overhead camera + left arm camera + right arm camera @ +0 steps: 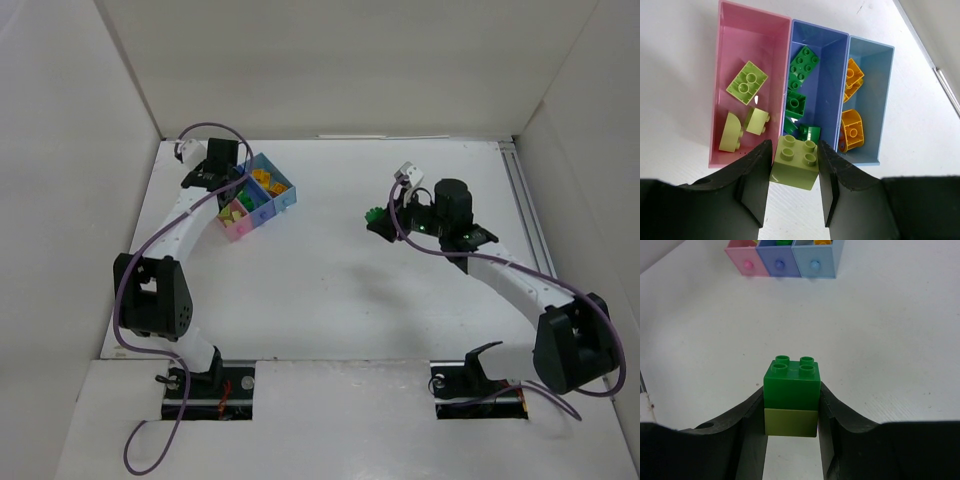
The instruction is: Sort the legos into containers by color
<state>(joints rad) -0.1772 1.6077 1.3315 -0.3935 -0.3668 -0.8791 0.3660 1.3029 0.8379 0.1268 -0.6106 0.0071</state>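
Left fingers (756, 175): clamped on a lime brick (795, 162), one finger on each side face, and the brick fills the gap near the tips. It is a square four-stud brick with no clear long axis, and its studs face the wrist camera. It sits at the near end of the bins, over the seam between the pink bin (747, 45) and the purple-blue bin (829, 75). Can't tell how high above them.

The pink bin holds three lime pieces, the purple-blue bin holds dark green bricks, and the light blue bin (879, 100) holds orange ones. The three bins stand side by side with walls touching.

Right fingers (747, 432): clamped on a two-brick stack, a dark green brick (792, 385) on top of a lime base brick (791, 422). The stack is pinched on its side faces, and the green brick pokes past the fingertips. Its long axis runs through both bricks, studs pointing away from the lime one. It doesn't touch the table (880, 330).

In the top view the stack is mid-table, well apart from the bins at the left rear.
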